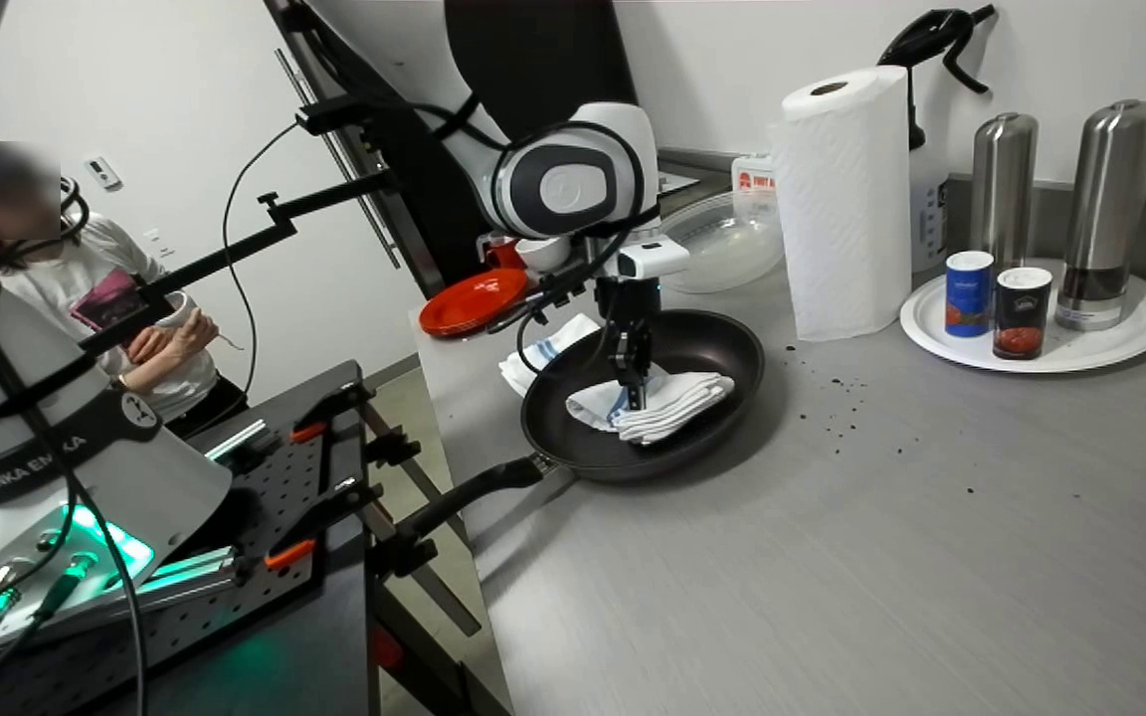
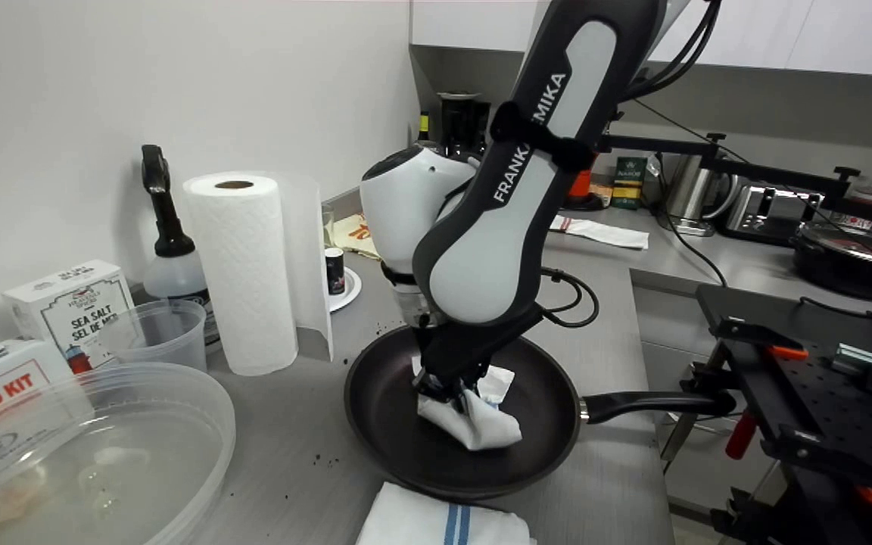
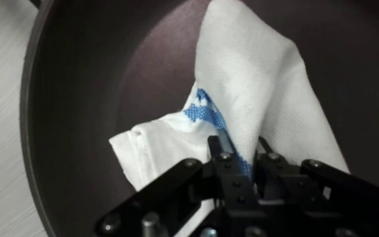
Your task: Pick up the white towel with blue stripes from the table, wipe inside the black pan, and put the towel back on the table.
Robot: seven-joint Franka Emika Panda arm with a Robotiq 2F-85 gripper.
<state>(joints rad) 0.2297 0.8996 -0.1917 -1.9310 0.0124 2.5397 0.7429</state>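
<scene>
The job looks to me about midway: the white towel with blue stripes point(image 3: 239, 72) is off the table point(image 1: 832, 577) and down inside the black pan point(image 2: 390, 439), so the picking up is done, and I'd judge the wiping to be under way. How much of the pan is wiped, I can't tell. What's left is whatever wiping remains, the carry back to the table, and the letting go. Another blue-striped cloth point(image 2: 436, 522) lies folded on the table just beside the pan, so the towel will want a spot of its own. The gripper point(image 3: 238, 142) is clamped on the towel, its jaws closed about a bunched fold, a blue stripe running in between them. The rest spreads to either side and seems to rest on the pan's floor. In the wrist view a broad white flap reaches out beyond the tips and a smaller folded end juts off to the left of that view; all that shows of it lies within the rim.
</scene>
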